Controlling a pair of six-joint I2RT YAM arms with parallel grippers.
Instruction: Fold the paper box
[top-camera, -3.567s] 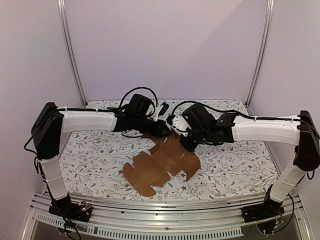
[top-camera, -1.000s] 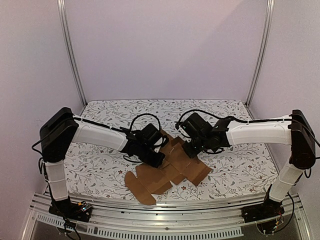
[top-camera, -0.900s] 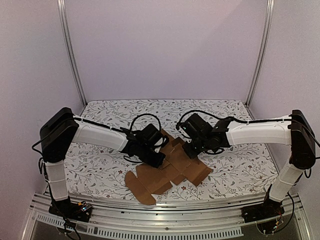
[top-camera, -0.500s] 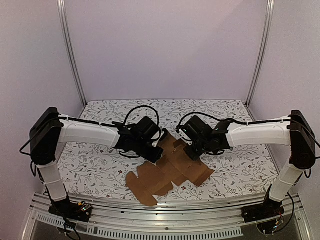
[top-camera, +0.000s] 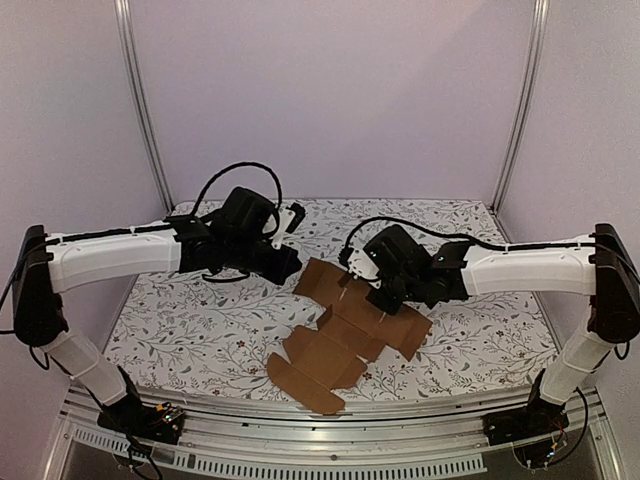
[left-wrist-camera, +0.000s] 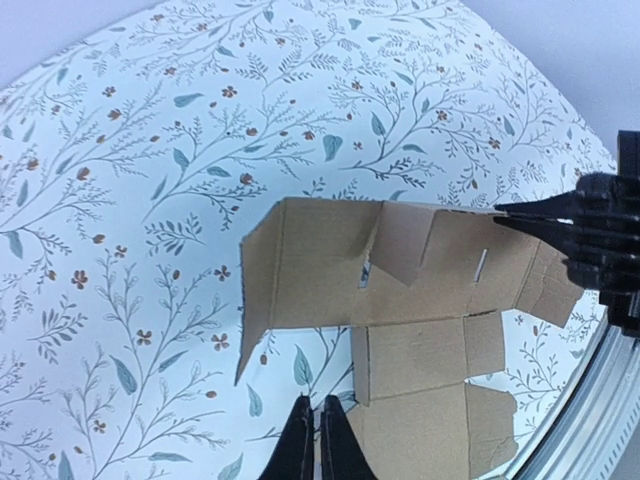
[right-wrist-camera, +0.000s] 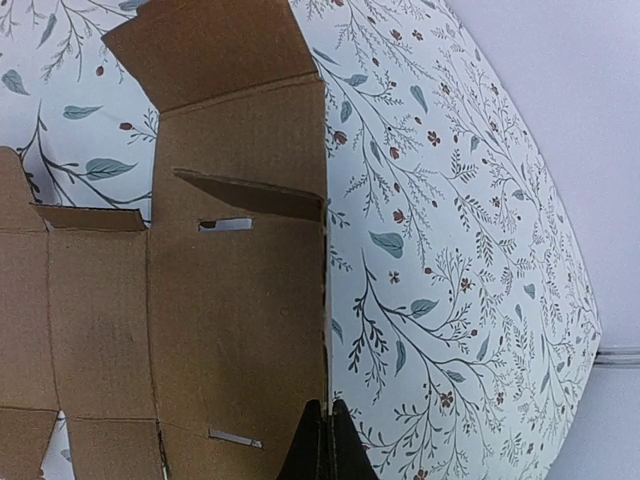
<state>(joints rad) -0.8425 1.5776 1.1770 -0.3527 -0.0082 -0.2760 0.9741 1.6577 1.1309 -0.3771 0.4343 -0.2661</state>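
Paper box (top-camera: 345, 335) sprawls unfolded on the flowered table (top-camera: 180, 320), a brown die-cut sheet running from the middle toward the near edge. The right gripper (top-camera: 383, 297) has its fingers pressed together on the sheet's far edge, pinching the cardboard. The left gripper (top-camera: 290, 264) hangs above the table by the sheet's far left corner, fingers pressed together on nothing.
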